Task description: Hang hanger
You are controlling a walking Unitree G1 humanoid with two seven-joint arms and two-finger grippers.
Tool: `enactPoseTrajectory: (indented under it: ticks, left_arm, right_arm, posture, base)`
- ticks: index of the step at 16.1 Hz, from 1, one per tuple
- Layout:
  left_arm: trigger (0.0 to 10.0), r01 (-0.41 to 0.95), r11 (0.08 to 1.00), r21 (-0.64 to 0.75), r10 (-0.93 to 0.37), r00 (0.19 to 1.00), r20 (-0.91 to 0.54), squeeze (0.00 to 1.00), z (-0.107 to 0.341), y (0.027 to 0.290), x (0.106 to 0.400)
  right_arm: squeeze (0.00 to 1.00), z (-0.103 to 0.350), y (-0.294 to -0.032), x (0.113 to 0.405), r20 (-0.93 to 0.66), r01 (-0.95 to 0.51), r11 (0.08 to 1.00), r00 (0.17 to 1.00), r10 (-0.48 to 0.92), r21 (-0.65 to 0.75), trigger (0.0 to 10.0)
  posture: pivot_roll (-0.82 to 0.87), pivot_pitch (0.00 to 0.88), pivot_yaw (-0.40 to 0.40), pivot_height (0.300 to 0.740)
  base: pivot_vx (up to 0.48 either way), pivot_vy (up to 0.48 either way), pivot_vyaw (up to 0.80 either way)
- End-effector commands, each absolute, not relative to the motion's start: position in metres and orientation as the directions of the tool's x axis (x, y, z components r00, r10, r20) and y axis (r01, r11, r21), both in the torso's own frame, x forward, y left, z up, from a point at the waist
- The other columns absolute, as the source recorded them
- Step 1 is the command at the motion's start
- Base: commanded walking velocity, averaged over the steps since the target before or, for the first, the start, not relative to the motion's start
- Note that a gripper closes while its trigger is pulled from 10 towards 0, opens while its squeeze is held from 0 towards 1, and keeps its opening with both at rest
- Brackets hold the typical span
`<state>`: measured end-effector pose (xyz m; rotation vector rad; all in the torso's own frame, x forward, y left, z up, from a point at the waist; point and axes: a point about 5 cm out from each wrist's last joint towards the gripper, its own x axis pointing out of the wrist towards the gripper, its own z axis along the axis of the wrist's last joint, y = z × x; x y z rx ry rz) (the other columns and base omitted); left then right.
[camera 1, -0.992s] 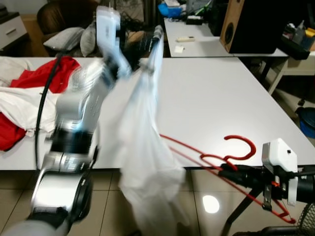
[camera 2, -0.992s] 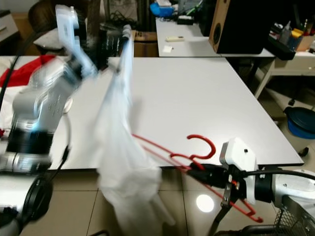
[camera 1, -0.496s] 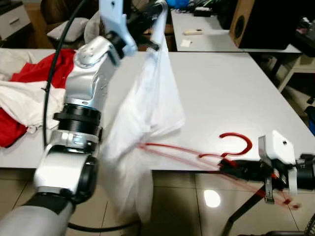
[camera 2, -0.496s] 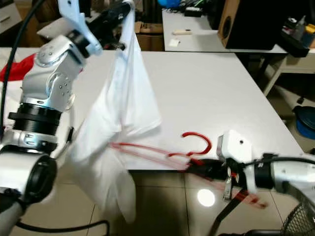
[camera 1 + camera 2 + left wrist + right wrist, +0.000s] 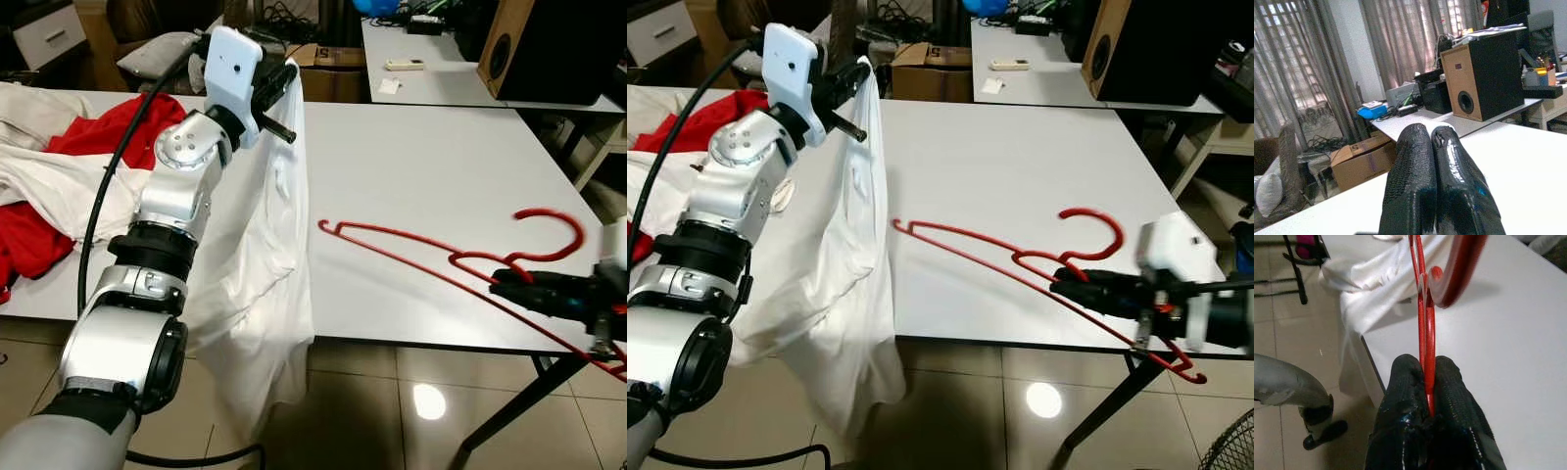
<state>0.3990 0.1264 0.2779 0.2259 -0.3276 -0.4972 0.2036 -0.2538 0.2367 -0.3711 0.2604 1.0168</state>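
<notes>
Red wire hanger (image 5: pixel 1019 259) now clear of limp white cloth garment (image 5: pixel 847 264), no longer tangled. Right claw (image 5: pixel 1073 286) pinches hanger neck, frame above white worktop (image 5: pixel 1019 166). Left claw (image 5: pixel 854 76), closed on garment edge, holds it aloft for threading.

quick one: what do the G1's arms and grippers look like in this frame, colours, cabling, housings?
Left arm: silver segmented shell with black joint rings, a black cable looping beside it, and a white boxy wrist housing. Left gripper and right gripper: two long textured black fingers each. Right arm: silver, with the same white wrist housing.
</notes>
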Motion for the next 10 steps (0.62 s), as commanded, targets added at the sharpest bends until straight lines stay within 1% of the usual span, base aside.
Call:
enactPoseTrajectory:
  ticks: [1,2,3,4,5,6,7,9,10]
  left_arm:
    - [10.0,0.417,0.859,0.298,-0.497,0.819,0.286,0.0,0.289,0.123,0.4]
    - [10.0,0.424,0.857,0.292,-0.502,0.815,0.29,0.0,0.289,0.122,0.401]
    - [10.0,0.448,0.852,0.271,-0.518,0.799,0.304,0.0,0.292,0.117,0.4]
    - [10.0,0.504,0.83,0.239,-0.557,0.765,0.322,0.0,0.296,0.11,0.398]
    - [10.0,0.582,0.788,0.202,-0.614,0.714,0.338,0.0,0.3,0.1,0.393]
    - [10.0,0.61,0.77,0.188,-0.633,0.695,0.341,0.0,0.301,0.096,0.391]
    - [10.0,0.657,0.738,0.158,-0.661,0.656,0.364,0.0,0.305,0.089,0.387]
    - [10.0,0.762,0.644,0.066,-0.703,0.555,0.445,0.0,0.324,0.077,0.369]
    - [10.0,0.779,0.624,0.06,-0.708,0.531,0.465,0.0,0.332,0.075,0.363]
  right_arm:
    - [0.0,0.242,-0.253,0.199,-0.346,-0.887,0.431,0.461,0.817,-0.164,10.0]
    - [0.0,0.241,-0.251,0.198,-0.341,-0.896,0.419,0.443,0.829,-0.148,10.0]
    - [0.0,0.237,-0.246,0.196,-0.341,-0.913,0.389,0.407,0.847,-0.122,10.0]
    - [0.0,0.229,-0.24,0.197,-0.341,-0.922,0.376,0.386,0.858,-0.098,10.0]
    - [0.0,0.218,-0.23,0.206,-0.334,-0.921,0.381,0.386,0.86,-0.083,10.0]
    - [0.0,0.215,-0.225,0.21,-0.332,-0.92,0.384,0.389,0.859,-0.084,10.0]
    - [0.0,0.21,-0.217,0.221,-0.339,-0.912,0.397,0.408,0.848,-0.105,10.0]
    - [0.0,0.201,-0.198,0.249,-0.314,-0.877,0.455,0.479,0.819,-0.151,10.0]
    - [0.0,0.201,-0.194,0.258,-0.299,-0.863,0.478,0.505,0.809,-0.165,10.0]
  posture:
    - [0.0,0.0,0.053,0.74]
    - [0.0,0.0,0.053,0.74]
    - [-0.01,0.0,0.058,0.74]
    - [-0.01,0.0,0.059,0.74]
    - [0.0,0.0,0.059,0.74]
    - [0.0,0.0,0.056,0.74]
    - [0.0,0.0,0.056,0.74]
    - [0.01,0.0,0.048,0.74]
    - [0.01,0.0,0.04,0.74]
  base:
    - [0.0,0.0,0.0]
    - [0.0,0.0,0.0]
    - [0.0,0.0,0.0]
    - [0.0,0.0,0.0]
    - [0.0,0.0,0.0]
    - [0.0,0.0,0.0]
    - [0.0,0.0,0.0]
    - [0.0,0.0,0.0]
    - [0.0,0.0,0.0]
